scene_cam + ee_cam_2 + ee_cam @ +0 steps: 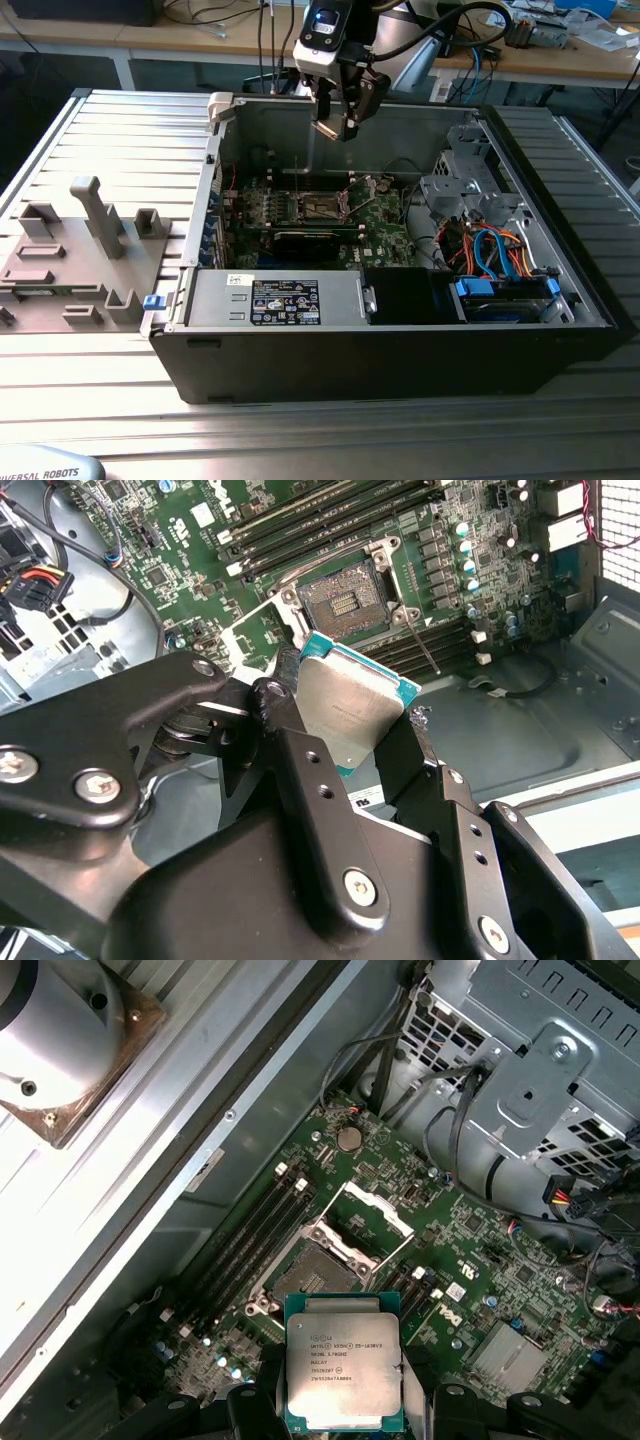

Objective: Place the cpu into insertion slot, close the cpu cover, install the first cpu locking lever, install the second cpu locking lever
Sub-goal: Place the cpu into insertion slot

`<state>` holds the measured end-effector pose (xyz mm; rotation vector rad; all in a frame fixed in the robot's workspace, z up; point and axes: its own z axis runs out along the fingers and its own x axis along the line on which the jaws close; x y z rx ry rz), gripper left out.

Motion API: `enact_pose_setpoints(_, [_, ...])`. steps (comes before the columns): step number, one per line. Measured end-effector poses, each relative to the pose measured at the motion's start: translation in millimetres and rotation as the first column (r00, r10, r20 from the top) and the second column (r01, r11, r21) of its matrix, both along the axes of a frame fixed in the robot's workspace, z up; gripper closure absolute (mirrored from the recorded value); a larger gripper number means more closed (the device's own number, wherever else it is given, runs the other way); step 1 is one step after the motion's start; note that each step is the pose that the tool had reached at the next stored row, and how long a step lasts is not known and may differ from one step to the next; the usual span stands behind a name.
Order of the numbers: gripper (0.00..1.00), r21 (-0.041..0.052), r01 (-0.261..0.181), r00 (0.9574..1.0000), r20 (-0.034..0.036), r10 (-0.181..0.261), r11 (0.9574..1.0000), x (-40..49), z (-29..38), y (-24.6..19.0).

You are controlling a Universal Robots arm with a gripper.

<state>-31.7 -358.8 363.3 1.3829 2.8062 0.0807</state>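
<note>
Ext view: your gripper [338,125] hangs above the open pc case [400,350], over the green board [385,225] and well above the socket [322,208], prob. room to line up.

2nd wrist view: fingers [290,750] pinch the cpu [350,705] by its edges, underside left free for seating.

1st wrist view adds what ext can't: cover [362,1222] tipped open, socket bare, cpu not in yet.

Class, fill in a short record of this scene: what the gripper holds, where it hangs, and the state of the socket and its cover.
Held: cpu, with the gripper shut on it
Position: above the motherboard in the open computer case
Socket: empty, nothing seated in it
Cover: swung open beside the socket
</note>
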Motion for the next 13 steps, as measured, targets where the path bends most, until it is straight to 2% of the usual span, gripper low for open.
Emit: enact_pose_setpoints(13, [0.46,0.0,0.008,1.0,0.0,-0.008,1.0,0.0,0.0,0.0])
